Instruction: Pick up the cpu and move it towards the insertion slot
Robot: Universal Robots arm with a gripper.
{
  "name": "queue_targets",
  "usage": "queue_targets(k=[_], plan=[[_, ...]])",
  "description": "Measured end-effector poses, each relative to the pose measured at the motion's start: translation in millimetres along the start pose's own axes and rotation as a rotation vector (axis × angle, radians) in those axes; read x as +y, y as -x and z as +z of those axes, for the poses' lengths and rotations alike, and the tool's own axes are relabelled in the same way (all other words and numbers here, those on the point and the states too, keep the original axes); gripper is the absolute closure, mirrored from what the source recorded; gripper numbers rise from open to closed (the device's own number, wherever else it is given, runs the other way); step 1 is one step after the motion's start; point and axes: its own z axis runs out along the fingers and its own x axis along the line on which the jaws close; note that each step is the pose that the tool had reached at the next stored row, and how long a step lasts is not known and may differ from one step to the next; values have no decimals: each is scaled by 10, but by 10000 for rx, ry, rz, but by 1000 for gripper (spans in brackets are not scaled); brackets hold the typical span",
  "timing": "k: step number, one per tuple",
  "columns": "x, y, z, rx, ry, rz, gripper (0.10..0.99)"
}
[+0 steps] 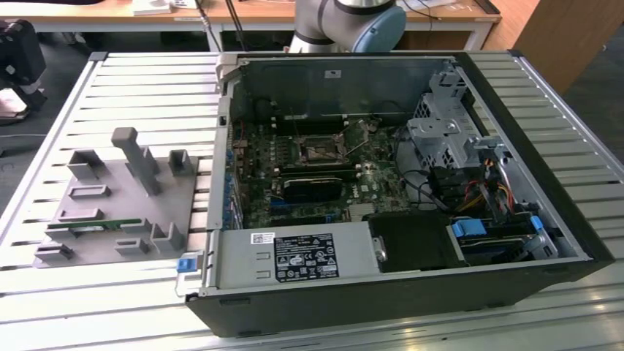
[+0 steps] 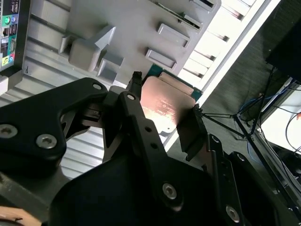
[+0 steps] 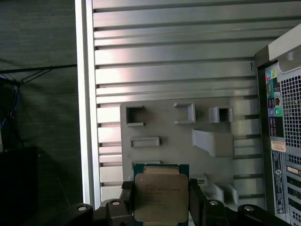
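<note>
The gripper [image 2: 165,97] clamps the cpu [image 2: 167,107] by its edges.

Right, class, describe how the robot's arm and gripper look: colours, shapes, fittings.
The arm has a rounded silvery-grey joint with a pale blue cap. The gripper is matte black: flat, angular linkage bars ending in two fingers, pinned with silver screws.

cpu [image 3: 157,197] in tool [image 3: 161,198]; insertion slot [image 1: 319,151], dark ctr

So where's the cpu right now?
In both wrist views the cpu is clamped in the gripper, over the grey fixture plate beside the computer case.
</note>
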Motion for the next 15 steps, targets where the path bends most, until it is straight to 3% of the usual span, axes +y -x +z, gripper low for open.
queue_targets(k=[15], plan=[[38,322,-1,-11,1,-1,537]])
